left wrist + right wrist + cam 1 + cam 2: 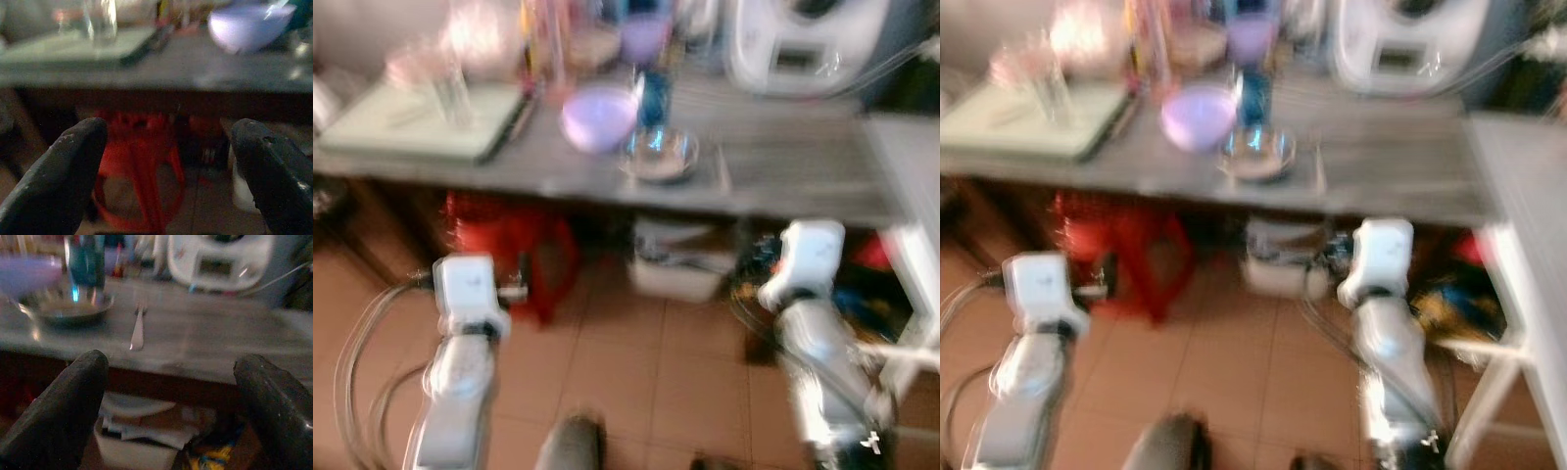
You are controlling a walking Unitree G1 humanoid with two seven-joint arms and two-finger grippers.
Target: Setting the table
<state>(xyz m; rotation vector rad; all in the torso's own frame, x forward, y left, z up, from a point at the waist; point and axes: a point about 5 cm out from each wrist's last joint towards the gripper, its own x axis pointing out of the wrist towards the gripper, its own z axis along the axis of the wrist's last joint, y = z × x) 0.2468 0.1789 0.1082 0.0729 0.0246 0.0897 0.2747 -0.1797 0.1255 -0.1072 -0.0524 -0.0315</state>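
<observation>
The picture is blurred. A grey wooden table (783, 176) stands ahead of me. On it are a purple bowl (599, 116), a shiny metal bowl (658, 155), a blue cup (653, 95) behind that, and a fork (138, 330) lying right of the metal bowl. A clear glass (455, 93) stands on a pale tray (421, 122) at the left. My left gripper (168, 142) is open and empty, held at about table-top height. My right gripper (171, 377) is open and empty too, a little higher than the table top and facing the fork.
A white kitchen appliance (803, 44) sits at the back right of the table. Under the table are a red stool (514, 245) and a white box (677, 259). A white table (906, 176) stands at the right. The floor is tiled.
</observation>
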